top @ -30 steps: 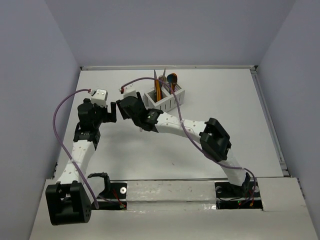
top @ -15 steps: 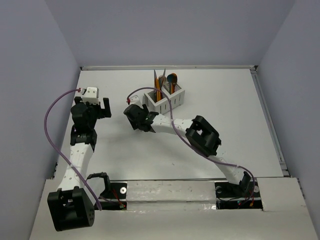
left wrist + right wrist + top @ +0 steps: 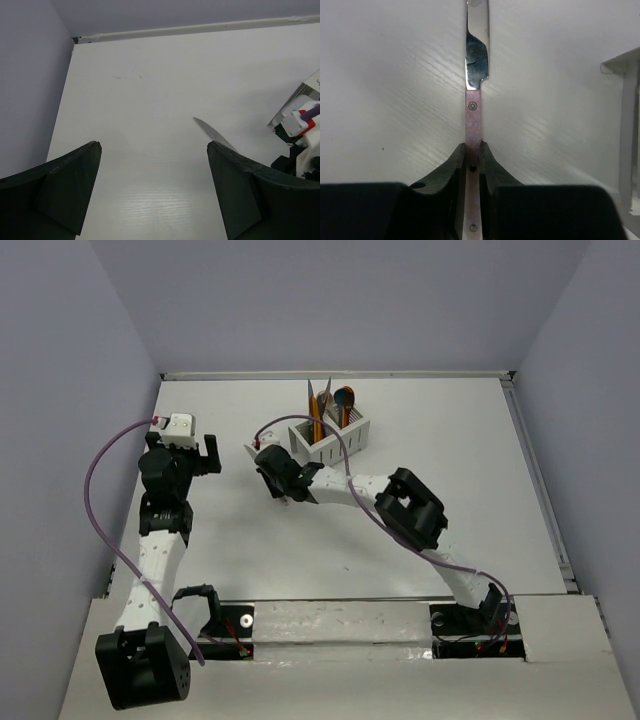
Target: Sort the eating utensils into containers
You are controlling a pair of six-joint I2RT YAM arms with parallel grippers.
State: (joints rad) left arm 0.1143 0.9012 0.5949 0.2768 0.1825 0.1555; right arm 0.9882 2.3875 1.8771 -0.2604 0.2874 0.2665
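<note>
Right pincer (image 3: 473, 159) has just closed on the pink-handled steel-bladed knife (image 3: 474, 107); held by the handle alone, it may droop or slip. Left pincer (image 3: 154, 146) gapes wide.

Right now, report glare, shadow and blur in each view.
Right wrist: the knife blade mirrors a dark patch beside bright glare; the right gripper is near-black. Left wrist: even light, the left gripper dark too. Top external: soft, flat lighting; utensils in the caddy too small to resolve.
</note>
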